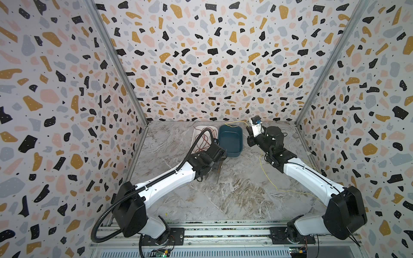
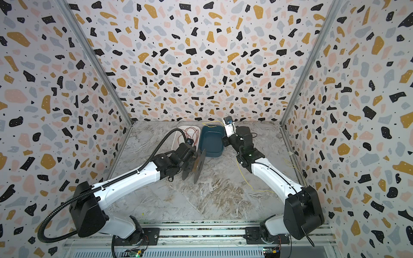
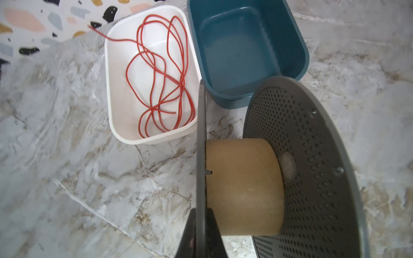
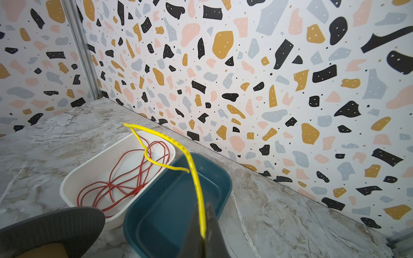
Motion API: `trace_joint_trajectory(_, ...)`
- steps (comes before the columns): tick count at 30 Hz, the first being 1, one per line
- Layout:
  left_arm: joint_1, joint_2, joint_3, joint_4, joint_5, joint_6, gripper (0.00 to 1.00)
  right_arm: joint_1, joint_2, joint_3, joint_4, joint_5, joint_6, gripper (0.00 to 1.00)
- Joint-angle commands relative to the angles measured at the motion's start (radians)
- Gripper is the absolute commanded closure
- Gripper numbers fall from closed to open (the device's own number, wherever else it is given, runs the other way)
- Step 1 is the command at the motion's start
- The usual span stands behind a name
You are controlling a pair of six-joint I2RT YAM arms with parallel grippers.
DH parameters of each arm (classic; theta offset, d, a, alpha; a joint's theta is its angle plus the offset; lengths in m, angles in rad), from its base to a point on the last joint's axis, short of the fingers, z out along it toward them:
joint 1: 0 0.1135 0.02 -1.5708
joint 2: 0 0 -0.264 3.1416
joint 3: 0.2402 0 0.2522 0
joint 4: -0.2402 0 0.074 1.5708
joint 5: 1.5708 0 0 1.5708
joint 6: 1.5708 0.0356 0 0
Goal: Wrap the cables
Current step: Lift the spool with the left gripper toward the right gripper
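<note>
The yellow cable point(image 4: 194, 174) rises out of my right gripper point(image 4: 202, 225), which is shut on it above the blue bin point(image 4: 228, 185). Its free end curls over the bin. In a top view the rest of the yellow cable point(image 1: 266, 174) trails down across the table under the right arm. The dark red cable point(image 3: 161, 76) lies in loose loops inside the white tray point(image 3: 116, 125). My left gripper point(image 3: 201, 223) is shut on the thin grey flange point(image 3: 201, 145) of a bare spool with a tan core point(image 3: 243, 185), held well above the table in front of the bin.
White tray point(image 1: 196, 129) and blue bin point(image 1: 240, 134) stand side by side at the back of the marble table. The spool point(image 2: 197, 164) hangs near the bin's front wall. A black corrugated hose point(image 1: 196, 138) arches over the left arm. Patterned walls close in three sides.
</note>
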Motion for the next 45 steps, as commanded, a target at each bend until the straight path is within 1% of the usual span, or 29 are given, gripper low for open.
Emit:
trace_joint_trajectory(1,0.022,-0.043,0.053,-0.022,0.012,0.213,1.00,-0.003,-0.047,-0.011,0.041,-0.041,0.014,1.00)
trace_joint_trajectory(3,0.054,-0.064,0.030,0.001,0.053,0.275,1.00,-0.004,-0.053,-0.025,0.052,-0.038,0.018,1.00)
trace_joint_trajectory(7,0.193,-0.133,-0.061,0.136,0.262,0.323,1.00,-0.003,-0.055,-0.026,0.046,-0.056,0.020,1.00)
trace_joint_trajectory(8,0.203,-0.140,-0.068,0.152,0.288,0.344,1.00,-0.003,-0.056,-0.024,0.039,-0.060,0.020,1.00)
trace_joint_trajectory(12,0.214,-0.118,-0.046,0.156,0.314,0.423,1.00,-0.003,-0.062,-0.030,0.033,-0.055,0.009,1.00)
trace_joint_trajectory(16,0.259,-0.051,0.009,0.131,0.457,0.426,1.00,-0.003,-0.062,-0.030,0.023,-0.057,0.008,1.00)
trace_joint_trajectory(18,0.266,-0.027,0.032,0.119,0.525,0.427,1.00,-0.003,-0.062,-0.031,0.018,-0.059,0.007,1.00)
trace_joint_trajectory(21,0.266,-0.021,0.023,0.142,0.535,0.427,1.00,-0.003,-0.066,-0.031,0.009,-0.056,0.000,1.00)
trace_joint_trajectory(28,0.266,0.015,0.022,0.139,0.462,0.462,1.00,-0.003,-0.071,-0.047,0.012,-0.062,-0.004,1.00)
trace_joint_trajectory(31,0.266,0.024,0.037,0.132,0.450,0.463,0.90,-0.003,-0.066,-0.051,0.018,-0.073,-0.004,1.00)
trace_joint_trajectory(32,0.266,0.026,0.041,0.127,0.451,0.462,0.84,-0.004,-0.062,-0.051,0.021,-0.075,-0.003,1.00)
trace_joint_trajectory(34,0.266,0.024,0.044,0.127,0.445,0.458,0.76,-0.005,-0.061,-0.050,0.019,-0.089,-0.004,1.00)
trace_joint_trajectory(36,0.266,0.017,0.046,0.127,0.441,0.453,0.65,-0.003,-0.063,-0.048,0.016,-0.106,-0.005,1.00)
trace_joint_trajectory(37,0.266,0.008,0.044,0.131,0.440,0.450,0.57,-0.003,-0.066,-0.043,0.006,-0.119,-0.006,1.00)
trace_joint_trajectory(38,0.266,-0.001,0.040,0.133,0.435,0.444,0.52,-0.003,-0.067,-0.035,-0.006,-0.132,-0.006,1.00)
trace_joint_trajectory(40,0.266,-0.017,0.036,0.133,0.431,0.438,0.50,-0.003,-0.068,-0.019,-0.036,-0.159,-0.011,1.00)
trace_joint_trajectory(43,0.266,-0.051,0.021,0.136,0.422,0.416,0.38,-0.003,-0.064,0.020,-0.122,-0.230,-0.025,1.00)
trace_joint_trajectory(45,0.266,-0.076,0.006,0.135,0.413,0.395,0.34,-0.003,-0.061,0.038,-0.173,-0.296,-0.034,1.00)
